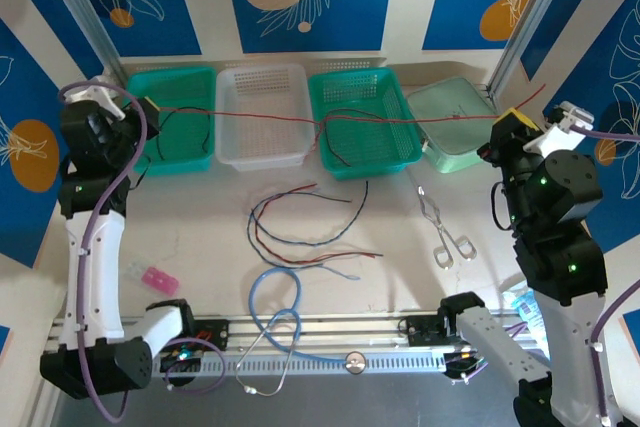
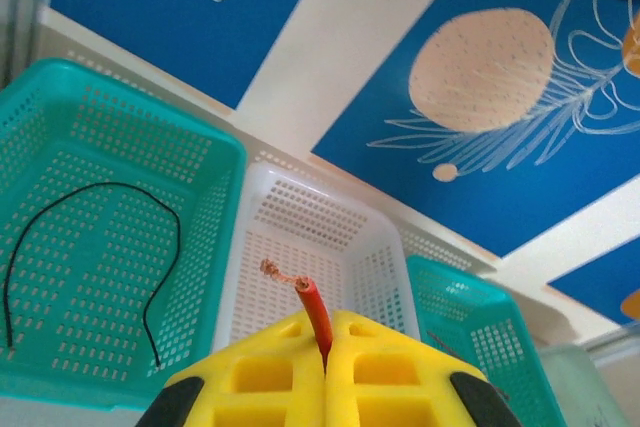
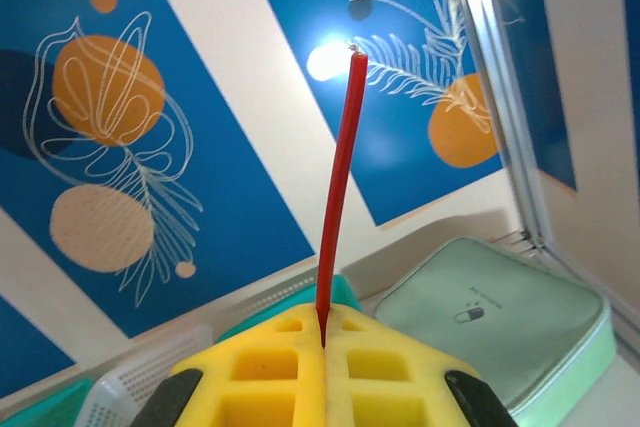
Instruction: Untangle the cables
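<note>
- Your left tool (image 1: 148, 107) is raised over the left end of the basket row, and its yellow pads are clamped together on one end of a red cable (image 1: 270, 117).
- In the left wrist view, the left tool (image 2: 326, 359) has a short stub of the red cable (image 2: 316, 312) sticking up from between its pads, with bare frayed strands at the tip.
- Your right tool (image 1: 512, 119) is raised at the right side and is clamped on a second red cable near one end.
- In the right wrist view, a longer straight length of the second red cable (image 3: 338, 187) rises from between the closed pads of the right tool (image 3: 322, 339).
- Between the two tools the two red cables, caught together, hang nearly taut, crossing above the left teal basket (image 1: 170, 74), the white basket (image 1: 262, 72) and the right teal basket (image 1: 345, 77).
- A black cable (image 1: 187, 132) lies curled inside the left teal basket, and the left wrist view shows it as an arch (image 2: 100, 187).
- A second black cable (image 1: 338, 142) lies in the right teal basket.
- The loose cables (image 1: 300, 222), red, black and blue-grey, lie in open curves on the surface (image 1: 400, 282) in front of the baskets.
- A light-blue tube (image 1: 275, 302) loops just nearer to you than those cables.
- Metal tongs (image 1: 445, 232) lie to their right, a pink object (image 1: 158, 278) lies at the left, and a mint pouch (image 1: 455, 122) sits beside the right teal basket.
</note>
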Robot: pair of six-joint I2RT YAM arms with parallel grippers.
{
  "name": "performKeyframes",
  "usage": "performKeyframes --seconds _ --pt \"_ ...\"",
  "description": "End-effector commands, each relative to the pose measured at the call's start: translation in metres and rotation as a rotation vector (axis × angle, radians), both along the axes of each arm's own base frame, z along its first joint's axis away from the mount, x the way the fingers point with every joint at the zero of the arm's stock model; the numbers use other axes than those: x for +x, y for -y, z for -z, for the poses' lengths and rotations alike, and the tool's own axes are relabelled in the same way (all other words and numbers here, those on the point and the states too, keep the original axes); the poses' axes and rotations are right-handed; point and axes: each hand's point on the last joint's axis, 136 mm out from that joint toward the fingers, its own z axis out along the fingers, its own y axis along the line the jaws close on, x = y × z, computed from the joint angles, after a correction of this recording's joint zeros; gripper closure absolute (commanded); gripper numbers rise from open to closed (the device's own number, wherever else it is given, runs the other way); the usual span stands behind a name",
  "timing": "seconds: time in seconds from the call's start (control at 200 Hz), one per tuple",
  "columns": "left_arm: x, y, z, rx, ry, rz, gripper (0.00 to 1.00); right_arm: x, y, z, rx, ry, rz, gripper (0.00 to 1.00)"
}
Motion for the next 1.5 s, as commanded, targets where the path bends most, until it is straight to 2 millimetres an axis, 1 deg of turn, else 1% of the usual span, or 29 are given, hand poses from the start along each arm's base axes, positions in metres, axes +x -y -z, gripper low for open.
performKeyframes --seconds 0.0,0.135,0.225,0.285,0.365,0.42,0.5,0.62,0.7,0.8,0.885,0.935,1.031,1.101,1.156,1.251,1.351,1.436,1.496 --pt "0.001 -0.021 -0.007 -0.078 0.061 -0.093 1.0 -0.013 0.023 -0.013 -0.014 0.038 0.119 1.0" --pt "-0.001 -0.051 0.004 -0.103 0.048 -0.208 1.0 -0.018 0.033 -0.009 -0.016 0.024 0.175 1.0" --pt "-0.002 -0.065 0.009 -0.137 0.048 -0.269 1.0 -0.025 0.043 -0.004 -0.024 0.008 0.231 1.0" --pt "-0.001 -0.072 0.016 -0.184 0.054 -0.3 1.0 -0.031 0.052 -0.001 -0.019 0.003 0.286 1.0" --pt "0.002 -0.08 0.037 -0.267 0.043 -0.335 1.0 -0.039 0.063 0.001 -0.003 0.002 0.348 1.0" --pt "0.005 -0.082 0.049 -0.313 0.037 -0.336 1.0 -0.043 0.067 0.001 -0.002 0.001 0.374 1.0" --pt "0.006 -0.084 0.06 -0.333 0.026 -0.343 1.0 -0.046 0.072 -0.001 -0.029 -0.004 0.401 1.0" --pt "0.001 -0.091 0.066 -0.307 0.008 -0.373 1.0 -0.049 0.078 -0.002 -0.061 -0.011 0.44 1.0" --pt "-0.005 -0.101 0.067 -0.27 -0.005 -0.417 1.0 -0.054 0.085 -0.001 -0.058 -0.009 0.482 1.0" --pt "-0.013 -0.117 0.075 -0.26 -0.031 -0.487 1.0 -0.062 0.094 0.0 -0.049 -0.013 0.549 1.0" --pt "-0.015 -0.121 0.076 -0.266 -0.035 -0.508 1.0 -0.067 0.1 0.0 -0.062 -0.023 0.587 1.0" --pt "-0.012 -0.119 0.078 -0.292 -0.028 -0.494 1.0 -0.068 0.102 0.0 -0.071 -0.026 0.603 1.0" --pt "-0.003 -0.108 0.079 -0.343 -0.01 -0.417 1.0 -0.06 0.095 0.002 -0.078 -0.029 0.549 1.0" --pt "0.001 -0.096 0.071 -0.37 0.015 -0.352 1.0 -0.053 0.088 0.003 -0.057 -0.023 0.492 1.0" --pt "0.001 -0.084 0.06 -0.375 0.043 -0.295 1.0 -0.049 0.082 0.001 -0.037 -0.012 0.451 1.0" --pt "-0.004 -0.059 0.041 -0.317 0.056 -0.214 1.0 -0.036 0.066 -0.009 -0.038 0.016 0.347 1.0" --pt "-0.014 -0.043 0.025 -0.253 0.069 -0.178 1.0 -0.021 0.051 -0.018 -0.015 0.002 0.251 1.0" --pt "-0.025 -0.031 0.012 -0.237 0.099 -0.152 1.0 -0.011 0.037 -0.035 0.013 0.039 0.17 1.0" --pt "-0.031 -0.018 0.005 -0.213 0.111 -0.111 1.0 -0.005 0.029 -0.05 0.033 0.08 0.122 1.0"
